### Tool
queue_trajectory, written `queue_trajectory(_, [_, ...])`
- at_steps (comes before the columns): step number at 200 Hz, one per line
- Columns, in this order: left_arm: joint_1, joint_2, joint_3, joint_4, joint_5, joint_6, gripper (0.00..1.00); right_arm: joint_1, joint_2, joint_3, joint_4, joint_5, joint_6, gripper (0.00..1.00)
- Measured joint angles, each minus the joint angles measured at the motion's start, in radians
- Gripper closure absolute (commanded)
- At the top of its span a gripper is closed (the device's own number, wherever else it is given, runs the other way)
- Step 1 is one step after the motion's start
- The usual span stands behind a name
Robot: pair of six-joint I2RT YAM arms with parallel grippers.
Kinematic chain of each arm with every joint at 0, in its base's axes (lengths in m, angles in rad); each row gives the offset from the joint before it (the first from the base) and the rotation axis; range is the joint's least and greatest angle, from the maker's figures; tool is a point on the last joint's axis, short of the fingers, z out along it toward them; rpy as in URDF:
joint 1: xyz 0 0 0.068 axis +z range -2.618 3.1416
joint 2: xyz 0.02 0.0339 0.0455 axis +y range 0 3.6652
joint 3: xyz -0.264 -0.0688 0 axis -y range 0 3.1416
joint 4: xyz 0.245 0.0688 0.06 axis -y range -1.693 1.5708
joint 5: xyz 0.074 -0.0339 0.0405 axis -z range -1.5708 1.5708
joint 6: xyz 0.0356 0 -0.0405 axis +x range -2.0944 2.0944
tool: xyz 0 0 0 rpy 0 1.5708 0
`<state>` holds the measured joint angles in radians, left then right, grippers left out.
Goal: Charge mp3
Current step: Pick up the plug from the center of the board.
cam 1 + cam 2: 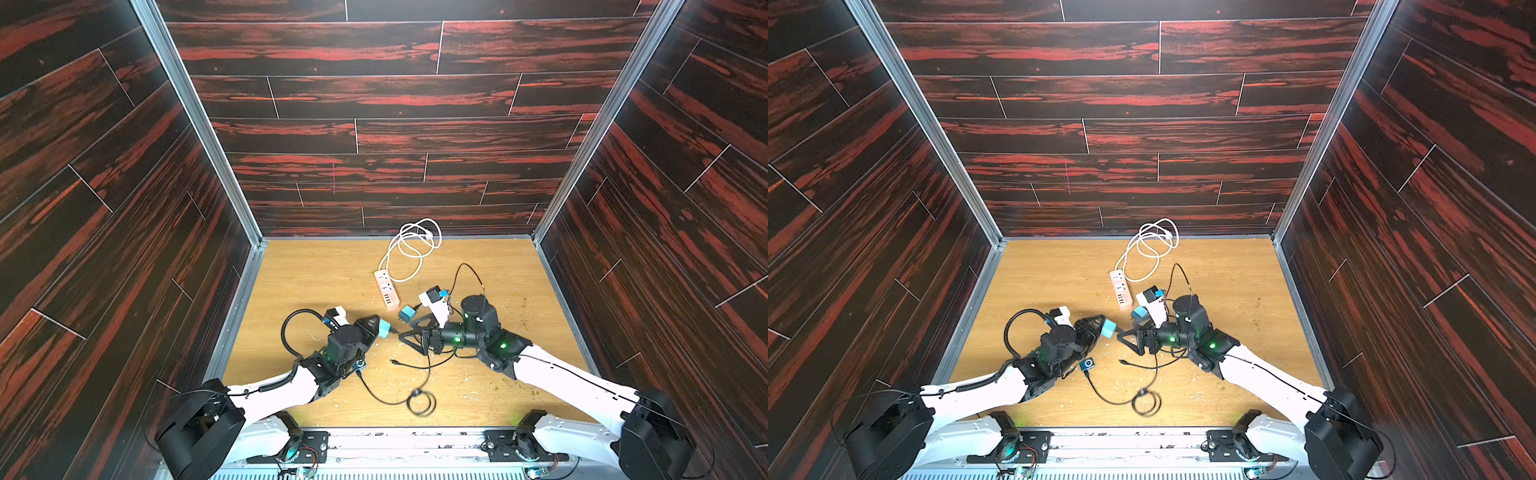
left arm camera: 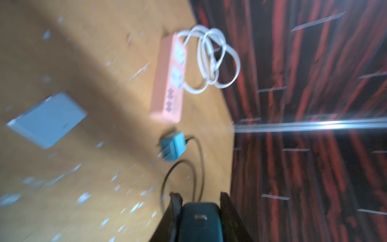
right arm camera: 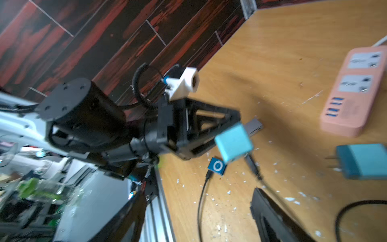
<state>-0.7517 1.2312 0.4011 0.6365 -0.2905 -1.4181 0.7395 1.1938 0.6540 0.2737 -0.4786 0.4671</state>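
The mp3 point(image 3: 217, 166) is a small blue square player lying on the wooden floor beside my left wrist point(image 1: 1087, 365), with a black cable point(image 3: 201, 201) plugged into it. My left gripper point(image 1: 380, 328) point(image 2: 200, 197) is shut on a teal cube charger point(image 3: 233, 142) point(image 2: 201, 222), held well above the floor. A black USB plug point(image 3: 251, 165) sticks out of the cube towards my right gripper point(image 1: 405, 336) point(image 3: 201, 209). That gripper faces the cube and is open, with nothing between its fingers point(image 3: 270, 215). The pink power strip point(image 1: 387, 289) point(image 3: 354, 92) lies just beyond both grippers.
A second teal charger point(image 1: 407, 312) point(image 3: 364, 161) with its own black lead lies next to the strip's near end. The strip's white cord point(image 1: 413, 245) is coiled at the back wall. A black cable loop point(image 1: 422, 401) and a loose plug end point(image 1: 394, 362) lie on the floor.
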Motion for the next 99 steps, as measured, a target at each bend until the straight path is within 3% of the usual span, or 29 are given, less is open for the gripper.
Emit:
queue_trajectory(35, [0.000, 0.081, -0.003, 0.242, -0.096, 0.012, 1.00, 0.000, 0.054, -0.031, 0.175, -0.019, 0.143, 0.18])
queue_trajectory(99, [-0.022, 0.291, -0.006, 0.588, -0.172, -0.010, 1.00, -0.009, 0.232, -0.032, 0.518, -0.015, 0.388, 0.23])
